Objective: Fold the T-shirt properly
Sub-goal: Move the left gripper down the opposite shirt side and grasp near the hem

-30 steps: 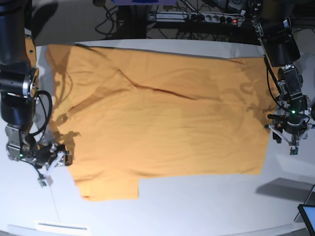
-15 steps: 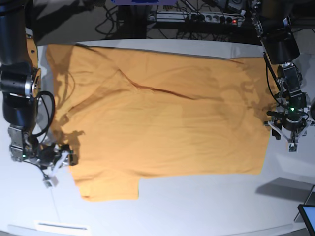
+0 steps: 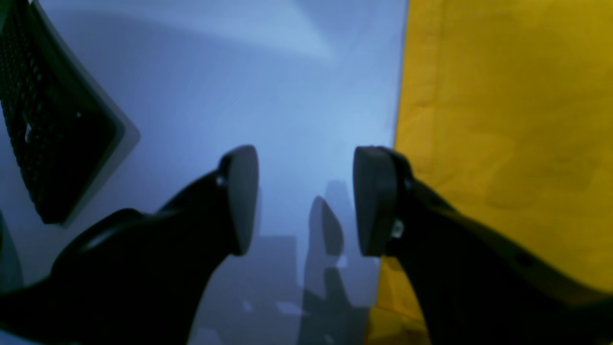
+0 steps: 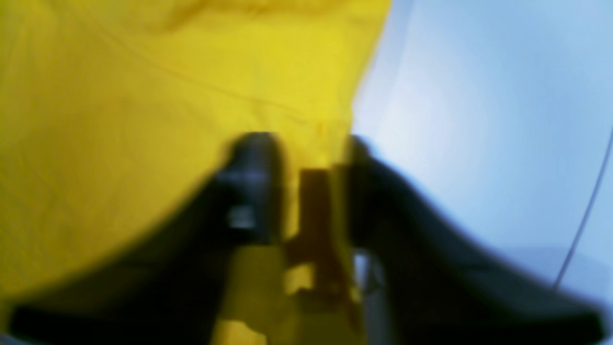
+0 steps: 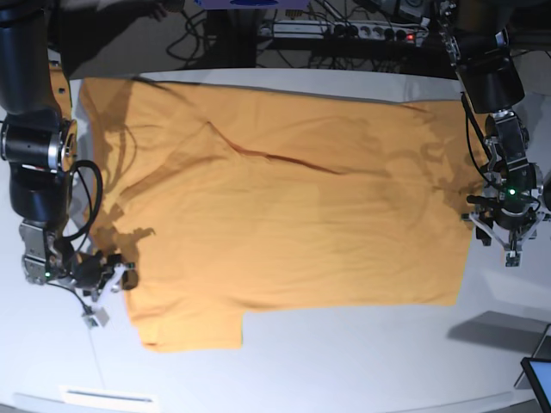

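White table [image 5: 344, 361] holds the T-shirt [image 5: 284, 206]; right fingers [image 4: 258, 187] straddle its edge, left fingers [image 3: 239, 196] apart beside it.

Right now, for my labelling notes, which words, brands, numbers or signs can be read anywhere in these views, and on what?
None can be read.
The plain orange-yellow cloth T-shirt carries no print.
The blue-and-white object at the base view's top edge is cut off; any text there is unreadable.

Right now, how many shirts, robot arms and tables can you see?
Shirts: 1, the orange shirt
Robot arms: 2, one with the left pincer, one with the right pincer
Tables: 1, the white table
Total: 4
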`<state>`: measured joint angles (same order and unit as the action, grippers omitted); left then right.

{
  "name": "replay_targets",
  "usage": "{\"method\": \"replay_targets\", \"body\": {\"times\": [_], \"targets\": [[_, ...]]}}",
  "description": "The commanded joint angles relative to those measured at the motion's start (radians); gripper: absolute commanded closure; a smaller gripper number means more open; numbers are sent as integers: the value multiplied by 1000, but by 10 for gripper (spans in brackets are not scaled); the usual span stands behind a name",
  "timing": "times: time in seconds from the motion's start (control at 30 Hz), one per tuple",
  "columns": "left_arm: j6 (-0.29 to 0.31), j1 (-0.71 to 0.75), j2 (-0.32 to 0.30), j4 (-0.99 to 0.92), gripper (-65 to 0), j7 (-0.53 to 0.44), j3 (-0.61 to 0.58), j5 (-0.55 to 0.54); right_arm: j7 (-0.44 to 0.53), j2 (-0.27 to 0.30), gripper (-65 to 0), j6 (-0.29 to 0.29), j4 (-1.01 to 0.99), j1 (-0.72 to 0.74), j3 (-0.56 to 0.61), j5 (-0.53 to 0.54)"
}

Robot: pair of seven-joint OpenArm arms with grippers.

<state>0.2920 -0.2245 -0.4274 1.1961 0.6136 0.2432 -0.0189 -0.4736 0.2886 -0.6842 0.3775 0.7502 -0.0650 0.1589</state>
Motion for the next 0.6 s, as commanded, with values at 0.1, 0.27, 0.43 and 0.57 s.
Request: {"method": "replay_targets", "body": {"times": [0.1,0.27,0.43,0.57], "targets": [[-6,-26,-24,21,-317,-21,5,1,0,11,-15,-4,13,32,0,8],[-6,-28,-24,20,-319,-21,5,1,0,11,-4,-4,13,32,0,8],[-6,-59,-24,12,-321,-22,8,0,0,10,-1,-4,13,32,0,8],[-6,-125,-35,-69,-321,-22,6,0,0,10,-1,-4,13,32,1,8]]}}
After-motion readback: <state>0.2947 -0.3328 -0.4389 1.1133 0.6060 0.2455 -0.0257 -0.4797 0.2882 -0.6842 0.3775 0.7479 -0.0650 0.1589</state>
